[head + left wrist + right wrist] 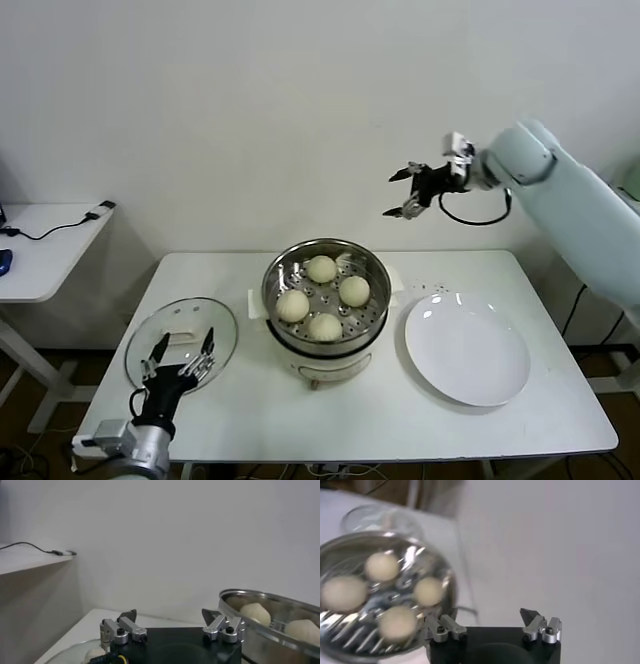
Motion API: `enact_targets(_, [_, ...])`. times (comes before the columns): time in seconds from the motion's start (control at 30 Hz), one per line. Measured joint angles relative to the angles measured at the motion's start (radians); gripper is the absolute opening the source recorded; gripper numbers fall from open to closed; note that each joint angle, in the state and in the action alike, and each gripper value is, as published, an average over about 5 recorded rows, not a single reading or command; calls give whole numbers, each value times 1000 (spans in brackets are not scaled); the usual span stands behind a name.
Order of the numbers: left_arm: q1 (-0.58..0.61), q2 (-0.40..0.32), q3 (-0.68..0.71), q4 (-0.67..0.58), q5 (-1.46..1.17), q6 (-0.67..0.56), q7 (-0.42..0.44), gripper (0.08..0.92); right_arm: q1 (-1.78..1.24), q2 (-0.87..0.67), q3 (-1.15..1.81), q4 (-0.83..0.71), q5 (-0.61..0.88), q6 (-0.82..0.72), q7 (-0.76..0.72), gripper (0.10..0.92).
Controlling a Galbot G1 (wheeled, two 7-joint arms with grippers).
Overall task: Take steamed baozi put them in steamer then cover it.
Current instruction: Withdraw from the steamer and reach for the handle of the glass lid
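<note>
All four baozi point(322, 298) sit in the steamer point(326, 262) — glass cover point(181, 340) lies on the table just left of it. Left gripper point(182, 350) hovers over the cover, jaws wide, empty — nearer arm. Right gripper point(409, 192) is high above, open, moving.

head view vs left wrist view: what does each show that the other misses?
Head view only: the white plate lying bare on the table to the right of the steamer, all four baozi on the perforated tray, and the right pincer open, raised high above the table by the wall.

Left wrist view only: a closer side look at the steamer's steel wall.

Both: the left pincer open over the glass cover, which lies on the table to the left of the steamer; the steamer uncovered, with baozi inside.
</note>
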Motion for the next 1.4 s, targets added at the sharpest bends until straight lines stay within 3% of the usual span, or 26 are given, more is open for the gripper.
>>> enact_targets(0.3, [7,6,-3,8,18,-51,6,823,-425,32,430,151,102,165,314,823])
enact_targets(0.87, [-48,20,-24,104,137,-180,-33,823,-1093,346,948,324,285,528,696,823])
enact_targets(1.1, [-96,48,-34,196,441,-223,-91,823,-1246,411,1020,359,326,593,763,823])
enact_targets(1.4, [-144,143,7,340,1019,-181,-288,823,-1328,454,1049,373,344,639,802,823])
